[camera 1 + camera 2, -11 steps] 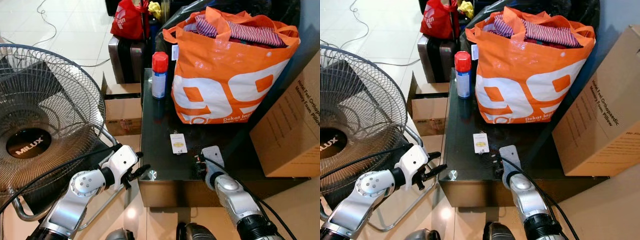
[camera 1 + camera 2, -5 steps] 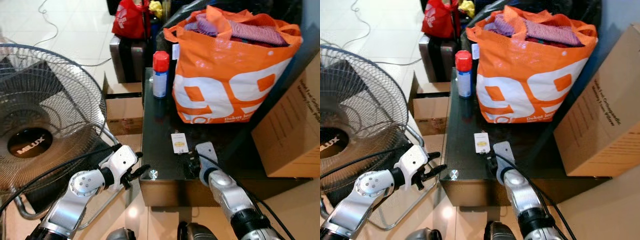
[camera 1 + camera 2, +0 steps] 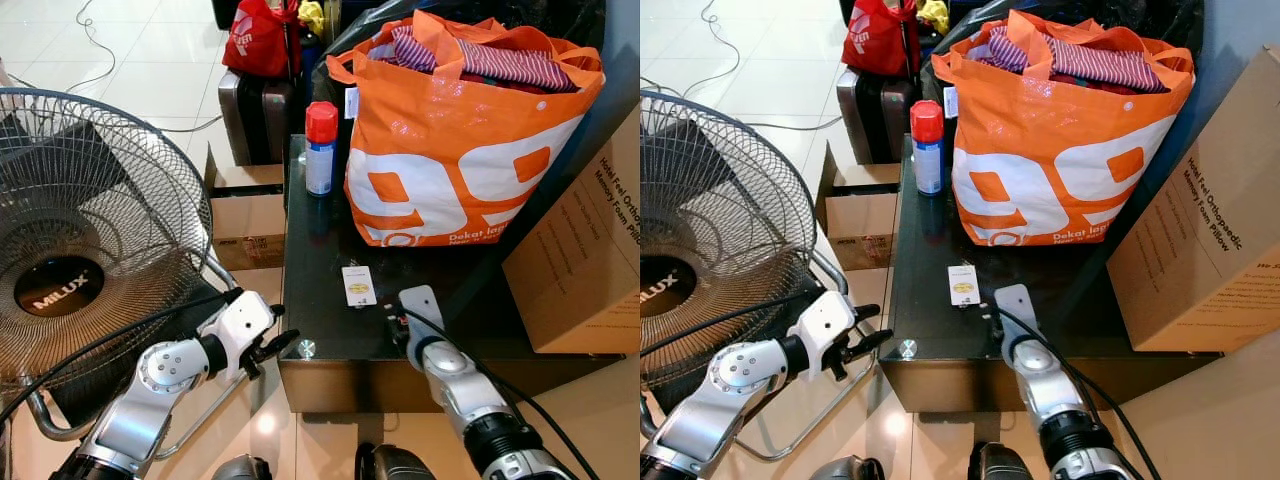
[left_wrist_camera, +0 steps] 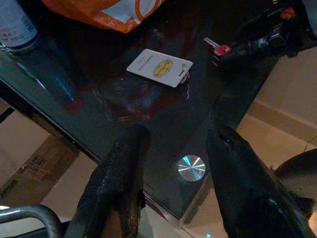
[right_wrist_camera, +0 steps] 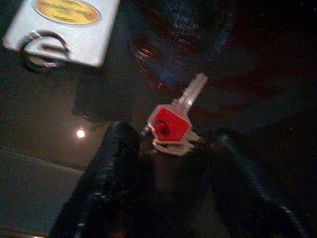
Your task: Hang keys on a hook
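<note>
A key with a red head (image 5: 171, 124) lies flat on the dark glass table (image 3: 320, 250), near its front edge. My right gripper (image 5: 181, 148) is down at the table and open, one black finger (image 5: 116, 163) on each side of the key's head. The key ring touches one finger. A white key tag (image 3: 358, 286) with a yellow oval and a metal ring lies just beyond, to the left of the key. My left gripper (image 3: 277, 343) is open and holds nothing. It hovers off the table's front left corner, level with the top.
A full orange bag (image 3: 455, 140) and a red-capped spray can (image 3: 319, 148) stand at the back of the table. A big fan (image 3: 90, 240) stands to the left. A cardboard box (image 3: 590, 260) is on the right. A metal stud (image 3: 305, 348) marks the table's corner.
The picture swayed a little. My right gripper slid slightly towards the tag and back, staying at the key. The left arm has not moved.
</note>
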### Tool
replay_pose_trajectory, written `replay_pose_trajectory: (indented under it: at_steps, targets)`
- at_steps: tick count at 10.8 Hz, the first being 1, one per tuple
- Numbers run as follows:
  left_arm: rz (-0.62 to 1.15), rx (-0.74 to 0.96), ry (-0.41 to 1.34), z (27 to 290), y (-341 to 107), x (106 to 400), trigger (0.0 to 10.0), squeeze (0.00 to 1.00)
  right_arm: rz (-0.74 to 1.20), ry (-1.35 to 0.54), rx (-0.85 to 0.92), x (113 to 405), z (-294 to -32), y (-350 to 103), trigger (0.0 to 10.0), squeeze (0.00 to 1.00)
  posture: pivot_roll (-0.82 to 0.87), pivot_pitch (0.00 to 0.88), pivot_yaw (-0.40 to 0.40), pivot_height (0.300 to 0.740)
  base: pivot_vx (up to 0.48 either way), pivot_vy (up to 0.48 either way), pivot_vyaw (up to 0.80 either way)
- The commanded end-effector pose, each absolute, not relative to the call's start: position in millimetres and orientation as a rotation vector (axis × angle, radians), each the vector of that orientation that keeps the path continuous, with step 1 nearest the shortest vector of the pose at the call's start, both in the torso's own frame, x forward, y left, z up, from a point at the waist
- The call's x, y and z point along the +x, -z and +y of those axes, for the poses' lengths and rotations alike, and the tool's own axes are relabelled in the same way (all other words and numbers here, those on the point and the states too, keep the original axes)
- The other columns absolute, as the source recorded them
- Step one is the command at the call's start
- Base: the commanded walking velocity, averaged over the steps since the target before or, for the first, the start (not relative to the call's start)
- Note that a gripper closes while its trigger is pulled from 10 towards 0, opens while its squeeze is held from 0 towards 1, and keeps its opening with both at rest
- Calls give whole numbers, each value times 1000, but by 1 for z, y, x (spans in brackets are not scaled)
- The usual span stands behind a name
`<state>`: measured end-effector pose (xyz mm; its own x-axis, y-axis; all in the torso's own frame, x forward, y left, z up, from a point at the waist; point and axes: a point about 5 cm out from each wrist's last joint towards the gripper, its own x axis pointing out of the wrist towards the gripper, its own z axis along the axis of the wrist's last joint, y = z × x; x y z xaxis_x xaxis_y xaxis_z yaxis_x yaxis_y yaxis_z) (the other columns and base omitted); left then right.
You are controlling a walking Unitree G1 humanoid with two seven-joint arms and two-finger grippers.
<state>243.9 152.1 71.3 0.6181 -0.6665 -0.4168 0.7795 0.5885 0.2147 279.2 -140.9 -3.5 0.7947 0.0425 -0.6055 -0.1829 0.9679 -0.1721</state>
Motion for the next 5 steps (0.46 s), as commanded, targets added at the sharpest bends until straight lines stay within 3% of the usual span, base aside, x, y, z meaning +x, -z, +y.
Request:
replay_pose_trajectory:
  at_steps: [1, 4, 5]
  targets:
    - [318, 403, 858, 154, -71, 243, 10000, 0, 631, -114, -224, 281, -143, 1, 0, 0, -85, 138, 18, 740, 0, 0, 0]
    - [315, 401, 860, 152, -71, 244, 10000, 0, 626, -145, -222, 274, -148, 3, 0, 0, -89, 137, 20, 740, 0, 0, 0]
    - [315, 400, 861, 152, -71, 244, 10000, 0, 625, -146, -221, 273, -150, 3, 2549, 0, -89, 136, 20, 740, 0, 0, 0]
